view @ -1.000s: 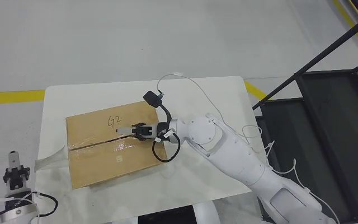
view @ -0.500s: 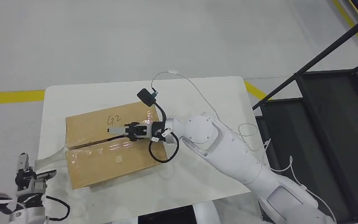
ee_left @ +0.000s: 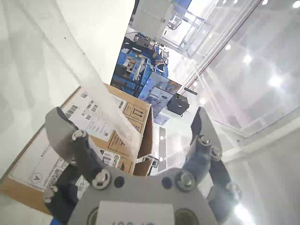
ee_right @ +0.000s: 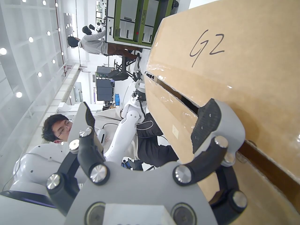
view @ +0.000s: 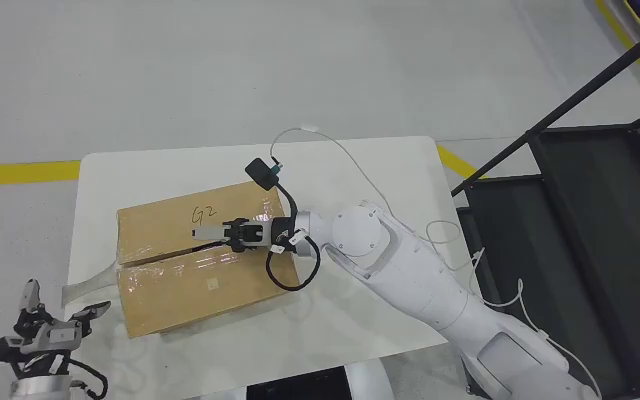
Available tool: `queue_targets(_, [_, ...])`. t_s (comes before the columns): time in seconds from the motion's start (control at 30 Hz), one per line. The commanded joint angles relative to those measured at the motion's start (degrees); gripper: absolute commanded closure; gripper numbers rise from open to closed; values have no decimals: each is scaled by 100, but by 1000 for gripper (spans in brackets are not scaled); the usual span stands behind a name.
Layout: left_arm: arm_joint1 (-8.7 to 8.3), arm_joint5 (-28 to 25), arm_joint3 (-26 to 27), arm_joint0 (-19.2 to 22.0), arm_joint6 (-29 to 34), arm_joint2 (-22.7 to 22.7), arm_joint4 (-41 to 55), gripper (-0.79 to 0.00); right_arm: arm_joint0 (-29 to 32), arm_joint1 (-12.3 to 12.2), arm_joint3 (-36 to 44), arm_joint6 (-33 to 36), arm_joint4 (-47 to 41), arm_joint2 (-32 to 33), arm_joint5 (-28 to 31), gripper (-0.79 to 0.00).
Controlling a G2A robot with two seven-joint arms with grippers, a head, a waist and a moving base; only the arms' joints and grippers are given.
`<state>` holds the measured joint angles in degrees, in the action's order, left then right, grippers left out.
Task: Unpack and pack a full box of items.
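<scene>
Cardboard box [view: 195, 255], flaps closed and contents hidden, lies on the desk [view: 400, 180] directly under the right gripper [ee_right: 147, 111], which is spread wide and grasps nothing. The box's long axis and centre seam run the way that gripper points. The left gripper [ee_left: 127, 118], likewise released, hangs off the box's end beside a loose tape strip [view: 90, 285].

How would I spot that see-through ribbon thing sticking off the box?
Find the white table, then the big brown cardboard box on it. From the seam at the box end nearest the left gripper, a strip of clear tape trails out toward the table's edge. It is the only see-through, floppy thing; everything beside it is solid.
</scene>
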<state>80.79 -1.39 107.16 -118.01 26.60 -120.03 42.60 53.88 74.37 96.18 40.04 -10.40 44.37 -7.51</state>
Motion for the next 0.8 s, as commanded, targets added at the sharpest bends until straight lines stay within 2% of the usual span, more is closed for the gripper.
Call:
queue_targets(0.0, [-19, 97, -87, 124, -8, -12, -62, -785, 0, 0, 0, 0, 0, 0, 0, -785])
queue_targets(0.03, [-24, 115, -123, 175, -24, -7, -87, -779, 0, 0, 0, 0, 0, 0, 0, -785])
queue_targets(0.07, [-29, 133, -148, 216, -31, -2, -107, -739, 0, 0, 0, 0, 0, 0, 0, -785])
queue_targets(0.1, [-33, 143, -172, 252, -50, -2, -117, -622, 0, 0, 0, 0, 0, 0, 0, -785])
queue_targets(0.13, [-35, 165, -205, 290, -101, -7, -121, -570, 0, 0, 0, 0, 0, 0, 0, -785])
queue_targets(0.2, [-44, 218, -246, 365, -153, -11, -136, -514, 0, 0, 0, 0, 0, 0, 0, -785])
queue_targets(0.33, [-60, 291, -330, 459, -169, -19, -187, -542, 0, 0, 0, 0, 0, 0, 0, -785])
queue_targets(0.43, [-69, 489, -399, 513, -112, -9, -27, -514, 0, 0, 0, 0, 0, 0, 0, -785])
queue_targets(0.53, [-82, 625, -460, 572, -68, -32, 65, -453, 0, 0, 0, 0, 0, 0, 0, -785])
queue_targets(0.57, [-85, 670, -477, 587, -42, -28, 101, -391, 0, 0, 0, 0, 0, 0, 0, -785])
queue_targets(0.77, [-103, 759, -557, 636, -29, -52, 152, -357, 0, 0, 0, 0, 0, 0, 0, -785])
